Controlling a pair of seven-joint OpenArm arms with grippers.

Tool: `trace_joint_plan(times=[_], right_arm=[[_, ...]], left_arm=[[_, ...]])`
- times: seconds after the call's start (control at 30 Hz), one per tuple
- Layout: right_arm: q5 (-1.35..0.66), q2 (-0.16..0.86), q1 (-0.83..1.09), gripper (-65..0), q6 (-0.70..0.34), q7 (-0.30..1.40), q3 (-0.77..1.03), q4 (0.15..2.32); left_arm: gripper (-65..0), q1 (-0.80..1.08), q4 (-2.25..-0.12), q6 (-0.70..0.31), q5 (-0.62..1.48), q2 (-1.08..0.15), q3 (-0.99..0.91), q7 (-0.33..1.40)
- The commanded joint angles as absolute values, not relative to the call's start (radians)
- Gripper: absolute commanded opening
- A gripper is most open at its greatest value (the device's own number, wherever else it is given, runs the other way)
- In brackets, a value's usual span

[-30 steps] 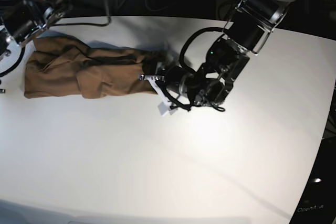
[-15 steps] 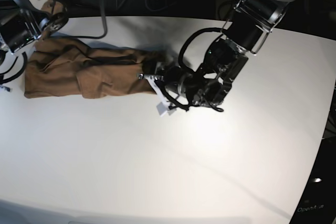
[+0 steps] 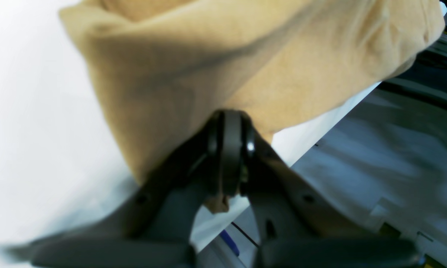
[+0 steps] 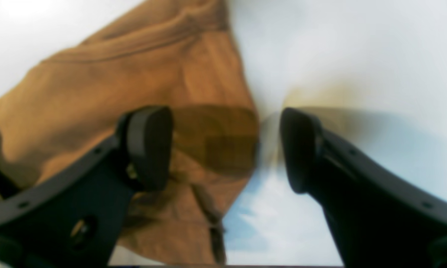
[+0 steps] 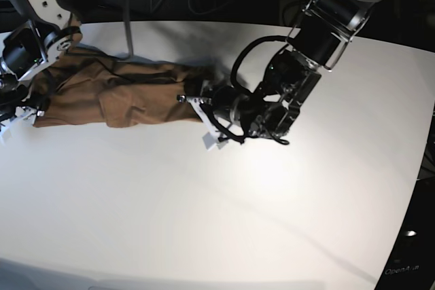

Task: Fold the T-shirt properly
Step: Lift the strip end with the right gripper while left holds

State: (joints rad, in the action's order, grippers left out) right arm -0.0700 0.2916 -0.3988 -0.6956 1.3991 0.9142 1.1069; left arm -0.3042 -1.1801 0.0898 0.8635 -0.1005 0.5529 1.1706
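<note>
At the far left edge of the worktop (image 5: 224,222), my right fingers (image 4: 223,149) have just sprung wide and come down to the end of the T-shirt (image 5: 115,89) to grip it. My left fingers (image 3: 229,156) are pinched tight on the opposite hem. Since a second ago the cloth has barely shifted: a long tan band, folded lengthwise, creased and lumpy, lying along the worktop's far left side, probably needing a crosswise fold next.
</note>
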Motion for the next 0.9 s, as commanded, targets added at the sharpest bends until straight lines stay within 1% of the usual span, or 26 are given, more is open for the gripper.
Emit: trace_joint_plan(times=[0.0,0.1,0.23,0.47,0.67,0.77,0.8,0.87], right_arm=[[-0.110,0.315,-0.421,-17.8,-0.698,1.396,0.906,1.115],[-0.153,0.335,-0.406,-14.4,-0.698,1.396,0.905,1.110],[-0.186,0.344,-0.401,-14.1,-0.698,1.396,0.905,1.109],[-0.189,0.337,-0.400,-14.2,-0.698,1.396,0.911,1.109],[-0.191,0.294,-0.400,-14.4,-0.698,1.396,0.914,1.109],[-0.191,0.283,-0.400,-14.8,-0.698,1.396,0.914,1.109],[-0.191,0.282,-0.400,-15.8,-0.698,1.396,0.914,1.109],[-0.191,0.274,-0.401,-21.5,-0.698,1.396,0.914,1.109]], left_arm=[[-63.2,-0.320,-1.188,0.097,0.837,-0.104,0.552,1.168],[-63.2,-0.320,-1.188,0.097,0.837,-0.104,0.552,1.168],[-63.2,-0.321,-1.188,0.097,0.837,-0.104,0.552,1.165],[-63.2,-0.325,-1.188,0.097,0.837,-0.104,0.550,1.164],[-63.2,-0.326,-1.188,0.097,0.837,-0.104,0.545,1.167],[-63.2,-0.328,-1.188,0.097,0.837,-0.104,0.544,1.170],[-63.2,-0.328,-1.188,0.097,0.837,-0.104,0.544,1.170],[-63.2,-0.328,-1.188,0.097,0.837,-0.104,0.542,1.170]])
